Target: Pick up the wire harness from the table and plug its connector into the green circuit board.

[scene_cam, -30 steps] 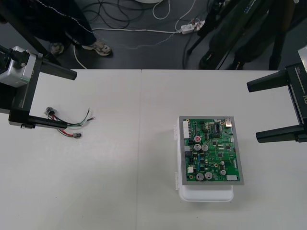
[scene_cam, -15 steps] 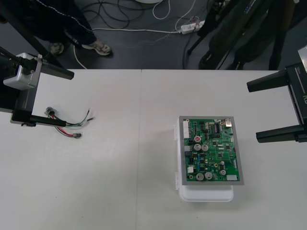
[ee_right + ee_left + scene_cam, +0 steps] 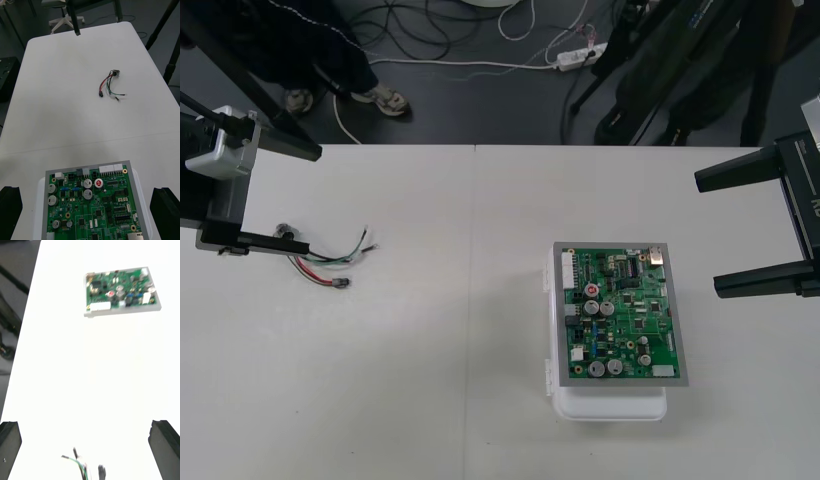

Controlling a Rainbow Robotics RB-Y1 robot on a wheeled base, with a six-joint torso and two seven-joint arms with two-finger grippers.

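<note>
The wire harness (image 3: pixel 322 260) lies on the table (image 3: pixel 470 200), well apart from the green circuit board (image 3: pixel 620 312) on the robot's right, with its plug out of the board. The left gripper (image 3: pixel 312 198), farther still from the board, hangs by the harness's socket end with fingers spread wide, holding nothing. The right gripper (image 3: pixel 708 234), near the board's opposite side, has its fingers equally wide apart and empty.
</note>
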